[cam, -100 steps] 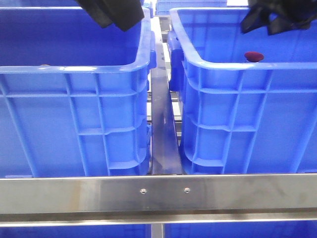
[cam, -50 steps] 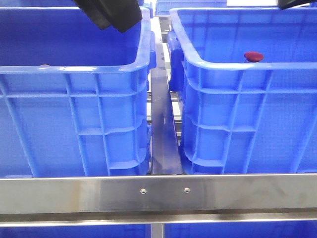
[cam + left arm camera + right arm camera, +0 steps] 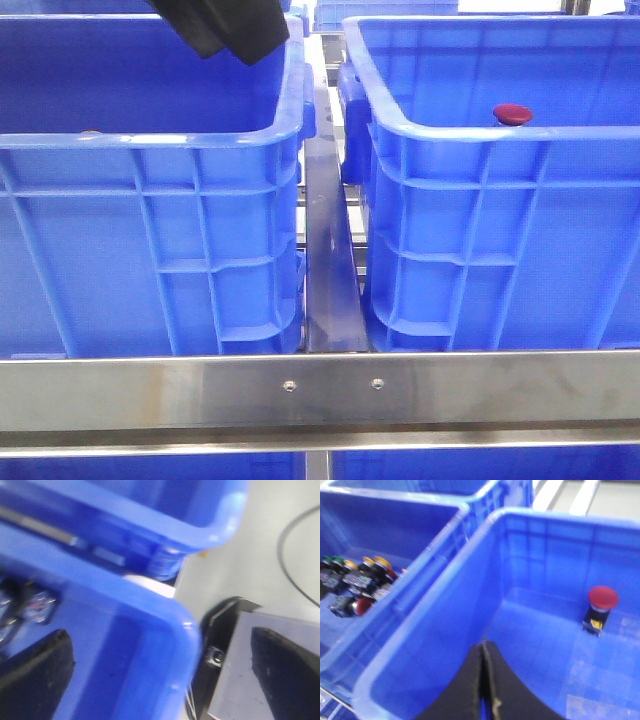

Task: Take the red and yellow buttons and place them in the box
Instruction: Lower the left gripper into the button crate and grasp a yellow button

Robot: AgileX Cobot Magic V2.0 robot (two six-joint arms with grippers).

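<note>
A dark red button [image 3: 513, 114] stands upright on the floor of the right blue box [image 3: 455, 130]; the right wrist view shows the same button [image 3: 602, 600] near the far wall. The left crate [image 3: 150, 140] holds a heap of several buttons [image 3: 357, 585], among them an orange-yellow one [image 3: 382, 561] and a red one [image 3: 364, 605]. My left gripper [image 3: 228, 40] hangs over the left crate's back right corner, open [image 3: 160, 680] with the crate's rim corner [image 3: 187, 630] below the gap. My right gripper [image 3: 482, 680] is shut on nothing, above the right box's inner wall.
A steel rail [image 3: 320, 390] runs across the front, below both crates. A narrow metal strip [image 3: 328, 260] fills the gap between them. More blue crates [image 3: 385, 12] stand behind. A black cable [image 3: 295, 555] lies on the grey floor.
My right gripper has risen out of the top right of the front view. The left gripper has barely shifted. The red button in the right box has stayed put.
</note>
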